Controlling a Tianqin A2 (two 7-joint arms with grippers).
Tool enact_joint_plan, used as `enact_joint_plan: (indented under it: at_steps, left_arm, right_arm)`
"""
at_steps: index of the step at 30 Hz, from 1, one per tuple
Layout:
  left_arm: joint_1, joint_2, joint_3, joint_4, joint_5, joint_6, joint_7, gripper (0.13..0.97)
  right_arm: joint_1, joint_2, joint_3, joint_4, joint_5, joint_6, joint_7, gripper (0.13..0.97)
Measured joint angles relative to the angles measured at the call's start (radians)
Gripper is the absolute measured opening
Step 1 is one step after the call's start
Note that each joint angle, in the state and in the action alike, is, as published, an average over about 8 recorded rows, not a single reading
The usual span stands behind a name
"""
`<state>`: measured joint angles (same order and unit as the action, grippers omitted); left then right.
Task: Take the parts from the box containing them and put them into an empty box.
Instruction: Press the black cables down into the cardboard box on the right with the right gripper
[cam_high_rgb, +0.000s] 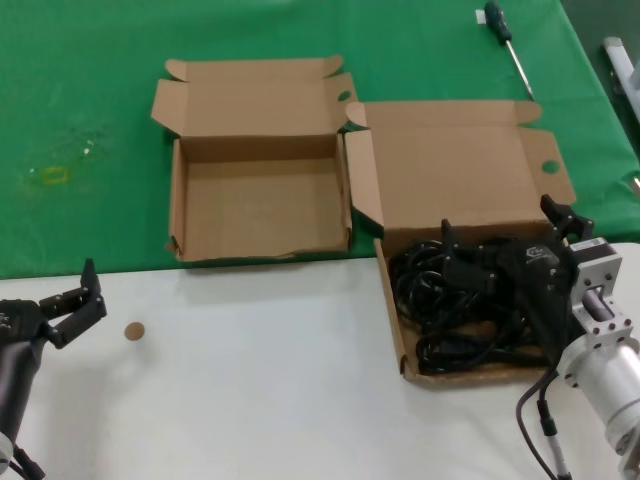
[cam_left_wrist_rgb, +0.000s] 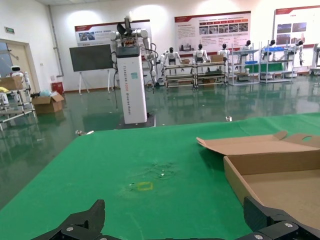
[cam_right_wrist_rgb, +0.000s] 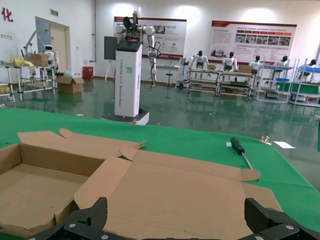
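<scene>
Head view: the right pincer (cam_high_rgb: 505, 245) spreads wide over the black power cords (cam_high_rgb: 455, 310) in the larger box (cam_high_rgb: 392, 300) by the table's right edge. The left pincer (cam_high_rgb: 78, 300), also wide, waits near the left edge beside the empty box (cam_high_rgb: 260, 205).

Right wrist view: a screwdriver (cam_right_wrist_rgb: 238, 149) lies beyond the lid.

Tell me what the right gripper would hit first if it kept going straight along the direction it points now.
Probably the open lid of the box of cords: the right gripper sits over the black cords with open fingers aimed at that raised flap. Depth is unclear, so it might skim above it.
</scene>
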<state>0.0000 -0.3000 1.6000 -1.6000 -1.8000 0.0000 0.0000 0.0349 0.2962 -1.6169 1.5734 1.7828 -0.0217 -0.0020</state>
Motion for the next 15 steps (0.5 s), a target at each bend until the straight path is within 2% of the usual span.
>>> enact_joint_plan:
  at_steps: [15]
  left_arm:
    - [0.000, 0.000, 0.000, 0.000, 0.000, 0.000, 0.000, 0.966]
  right_arm:
    - [0.000, 0.000, 0.000, 0.000, 0.000, 0.000, 0.000, 0.966]
